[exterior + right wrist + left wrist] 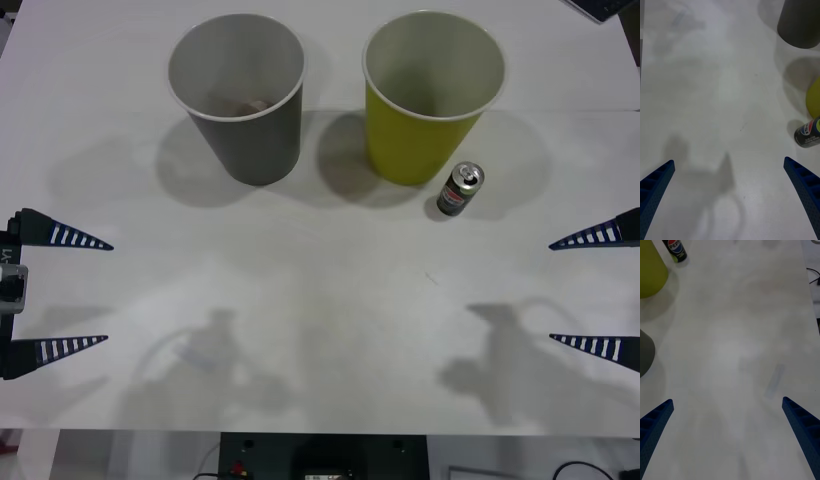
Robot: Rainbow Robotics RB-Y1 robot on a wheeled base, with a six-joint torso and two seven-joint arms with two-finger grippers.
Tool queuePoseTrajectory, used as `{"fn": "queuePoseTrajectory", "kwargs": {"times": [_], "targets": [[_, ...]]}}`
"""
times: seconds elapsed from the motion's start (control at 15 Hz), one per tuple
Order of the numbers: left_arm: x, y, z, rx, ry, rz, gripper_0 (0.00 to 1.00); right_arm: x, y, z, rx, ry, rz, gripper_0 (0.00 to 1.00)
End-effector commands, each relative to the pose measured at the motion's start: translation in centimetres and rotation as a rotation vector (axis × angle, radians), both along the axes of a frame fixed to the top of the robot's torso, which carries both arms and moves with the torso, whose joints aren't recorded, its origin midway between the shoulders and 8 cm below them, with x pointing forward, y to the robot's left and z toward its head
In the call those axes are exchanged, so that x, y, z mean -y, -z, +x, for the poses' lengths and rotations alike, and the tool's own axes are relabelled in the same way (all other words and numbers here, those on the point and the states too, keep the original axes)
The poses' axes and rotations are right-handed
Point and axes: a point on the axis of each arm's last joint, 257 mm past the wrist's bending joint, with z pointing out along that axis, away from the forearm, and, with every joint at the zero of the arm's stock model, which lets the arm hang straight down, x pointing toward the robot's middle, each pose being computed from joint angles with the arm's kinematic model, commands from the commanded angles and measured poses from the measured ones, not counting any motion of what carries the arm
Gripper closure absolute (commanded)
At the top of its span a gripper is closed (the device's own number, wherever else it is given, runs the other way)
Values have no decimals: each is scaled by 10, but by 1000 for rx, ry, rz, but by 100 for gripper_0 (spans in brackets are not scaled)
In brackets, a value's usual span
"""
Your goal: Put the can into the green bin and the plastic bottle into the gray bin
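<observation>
1. Left gripper (pixel 108 292): jaws released and spread wide, holding nothing, well above the table (pixel 320 330) at its left edge. Its wrist view gives the same spread (pixel 728 416).
2. Right gripper (pixel 550 292): jaws released and wide apart, holding nothing, at the table's right edge; its wrist view agrees (pixel 729 172).
3. The can (pixel 460 189) stands upright, long axis vertical, silver top up, just beside the green bin (pixel 432 95) on its near right side; whether they touch I cannot tell.
4. The gray bin (pixel 238 95) stands upright to the left of the green bin, apart from it; something brownish lies inside it.
5. The front view shows the can's silver top; the left wrist view shows its label lettering (pixel 676 249), the right wrist view its side (pixel 808 133).
</observation>
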Motion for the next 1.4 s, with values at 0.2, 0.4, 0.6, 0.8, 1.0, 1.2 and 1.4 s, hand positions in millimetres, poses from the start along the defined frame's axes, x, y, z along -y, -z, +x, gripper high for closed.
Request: {"fn": "queuePoseTrajectory", "kwargs": {"times": [0.2,0.4,0.6,0.8,1.0,1.2,1.4], "targets": [[0,0,0,0,0,0,0,-1,0,0,-4,9,23,0],[0,0,0,0,0,0,0,-2,-5,2,5,16,39,0],[0,0,0,0,0,0,0,-1,-6,8,22,37,49,0],[0,0,0,0,0,0,0,-6,-2,15,31,65,73,0],[0,0,0,0,0,0,0,-6,-1,18,34,76,78,0],[0,0,0,0,0,0,0,-1,0,21,28,89,90,0],[0,0,0,0,0,0,0,-10,2,23,16,112,144,0]]}}
